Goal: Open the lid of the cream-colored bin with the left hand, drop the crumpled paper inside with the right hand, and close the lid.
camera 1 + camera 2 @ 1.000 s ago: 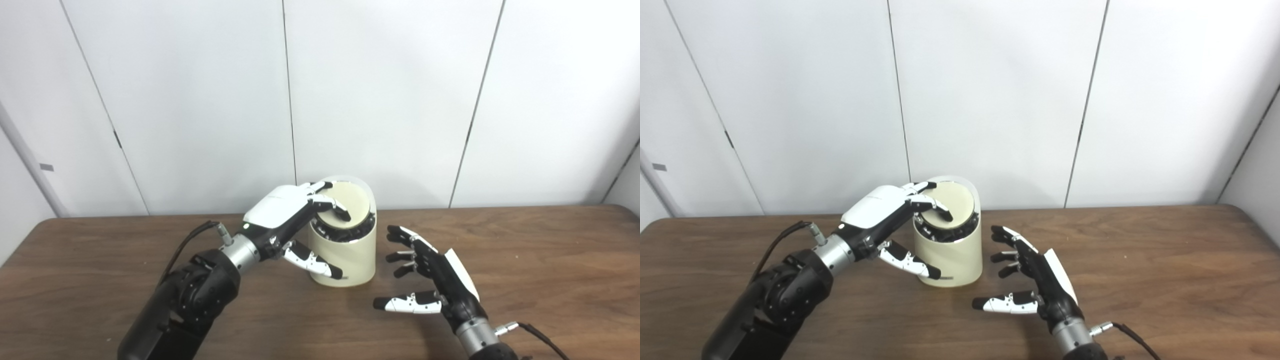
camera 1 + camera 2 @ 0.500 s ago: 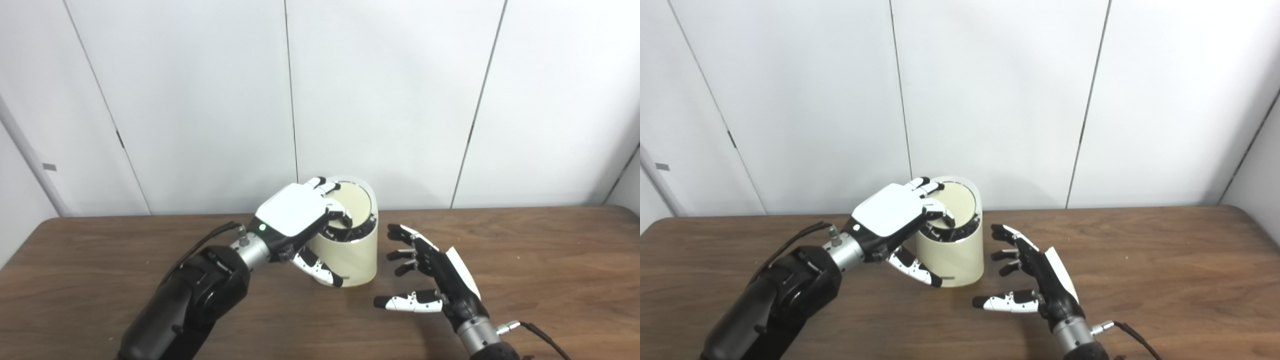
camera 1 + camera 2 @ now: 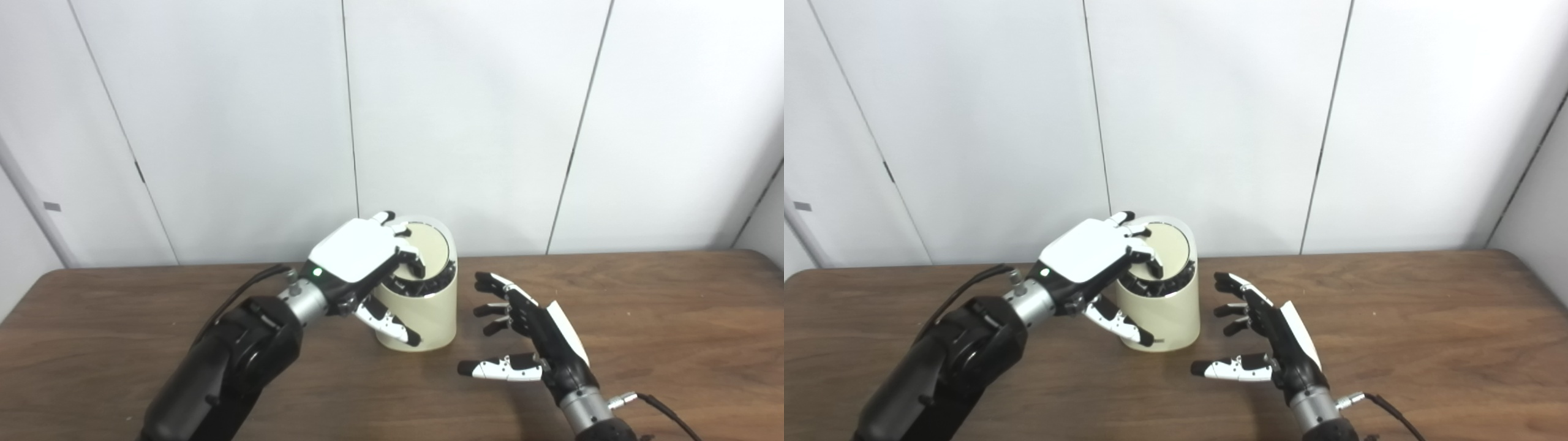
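The cream-colored bin (image 3: 429, 318) stands upright at the middle of the brown table (image 3: 661, 318). Its round lid (image 3: 433, 244) is tilted, with a dark gap showing under its near edge. My left hand (image 3: 358, 252) lies over the bin's top left, fingers curled down onto the lid and thumb stretched along the bin's front wall. My right hand (image 3: 539, 334) hovers low over the table just right of the bin, open, palm toward the bin, with nothing in it. No crumpled paper is visible in either view.
A white panelled wall (image 3: 478, 122) rises close behind the bin. The table's far edge meets it. A cable (image 3: 655, 404) trails from my right wrist at the lower right.
My left hand has rolled further over the bin's top and its fingers have curled tighter onto the lid. The right hand has stayed put. The camera has shifted slightly.
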